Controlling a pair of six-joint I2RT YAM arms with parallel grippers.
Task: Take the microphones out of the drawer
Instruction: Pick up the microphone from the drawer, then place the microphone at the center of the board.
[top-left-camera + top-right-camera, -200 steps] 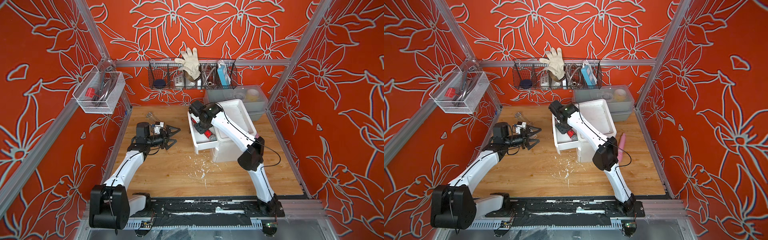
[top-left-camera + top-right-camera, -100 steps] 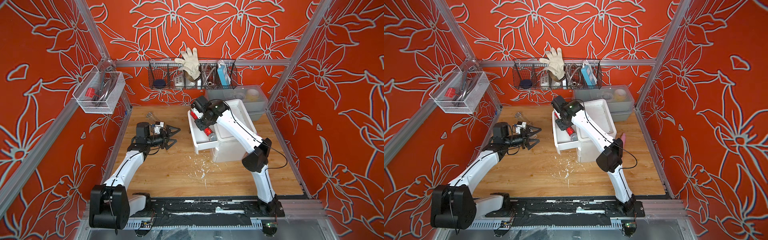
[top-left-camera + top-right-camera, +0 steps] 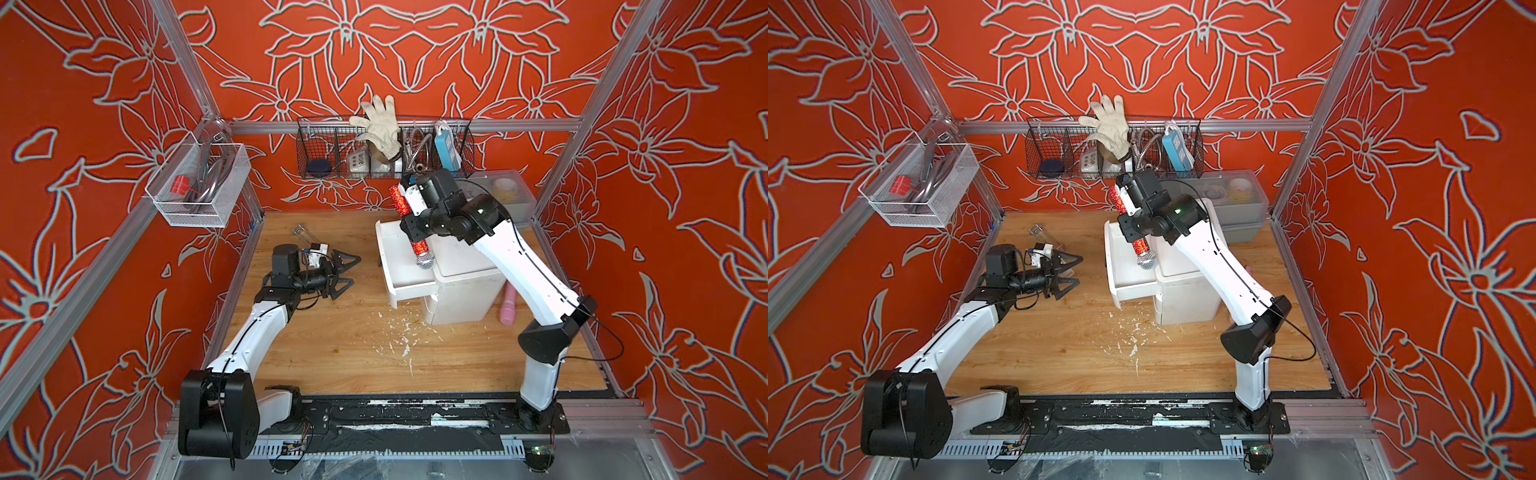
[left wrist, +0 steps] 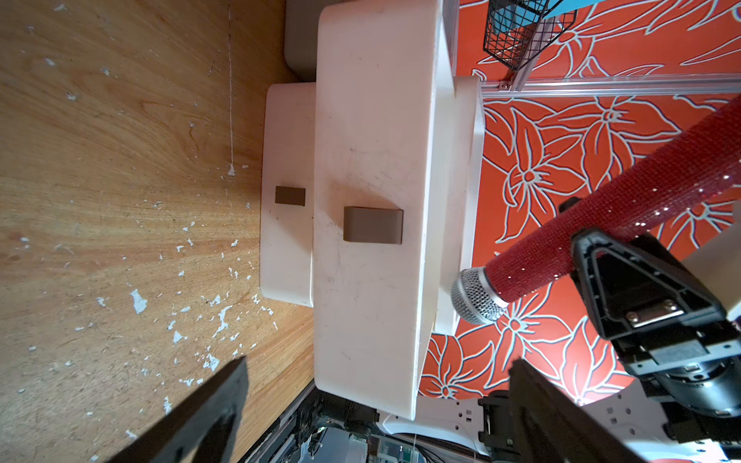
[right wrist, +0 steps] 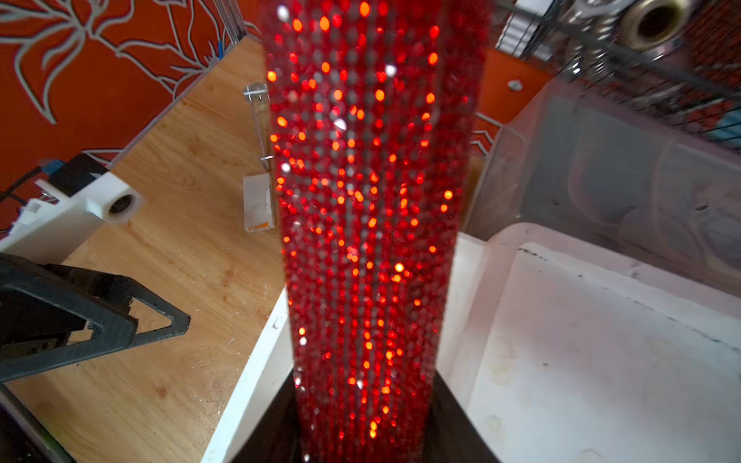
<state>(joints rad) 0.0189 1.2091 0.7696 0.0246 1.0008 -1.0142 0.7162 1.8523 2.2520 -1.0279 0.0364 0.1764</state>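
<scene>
Left gripper (image 3: 355,271) hovers well above the wooden table (image 3: 332,353), jaws wide apart. To its right the white drawer (image 3: 400,272) stands pulled out. Right gripper (image 3: 411,227) is clamped on the red glittery microphone (image 3: 419,248), held tilted over the drawer with its silver head down.

No text, label, brand, number or sign can be read anywhere in these views.
</scene>
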